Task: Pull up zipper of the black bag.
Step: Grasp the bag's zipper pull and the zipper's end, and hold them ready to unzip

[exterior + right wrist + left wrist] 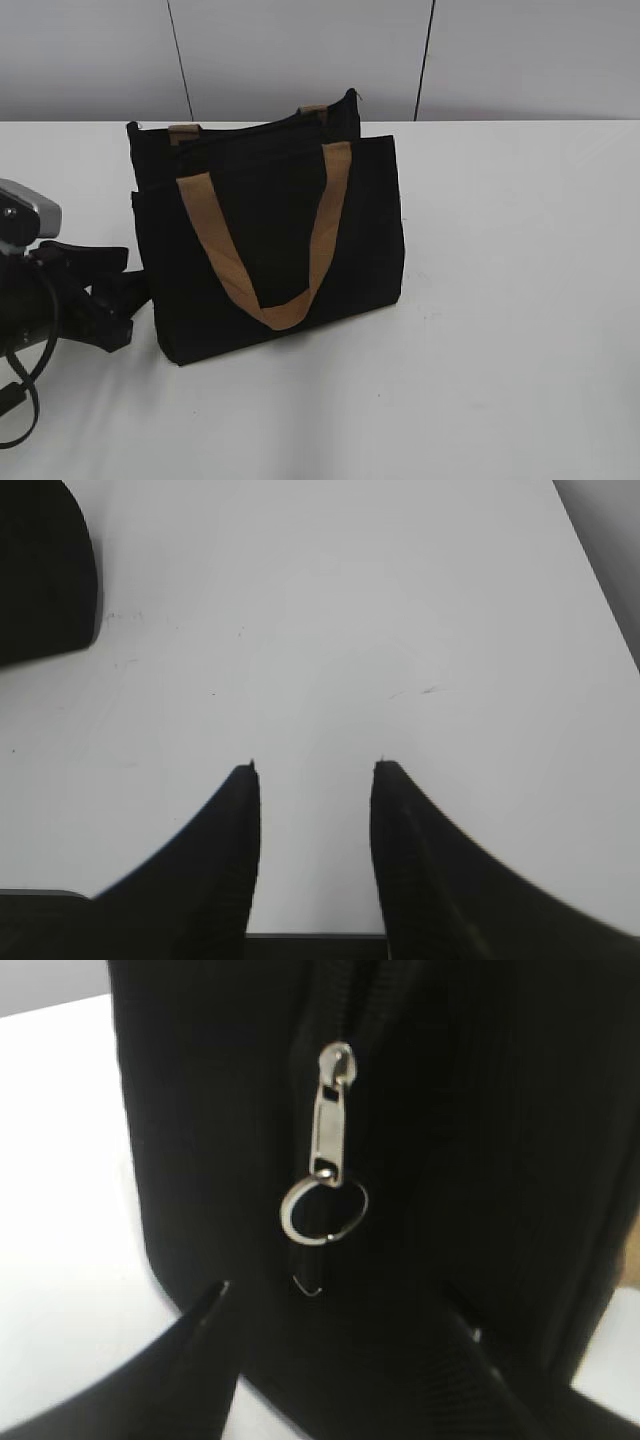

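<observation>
While one zipper point(325, 1150) hangs on the black bag point(270, 240), the left tool point(335, 1305) gapes wide; right tool point(315, 770) parted, empty.

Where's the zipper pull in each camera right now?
Exterior view: not visible; it sits on the bag end facing the left arm.
Left wrist view: zipper upper centre, ring hanging above the open jaws.
Right wrist view: not in it.
Shared landmark: the black bag, filling the left wrist view.

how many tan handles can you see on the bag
2. One handle hangs in a loop down the front panel of the bag. Of the other, only two short ends show at the top rear edge; the rest is hidden behind the bag.
</observation>
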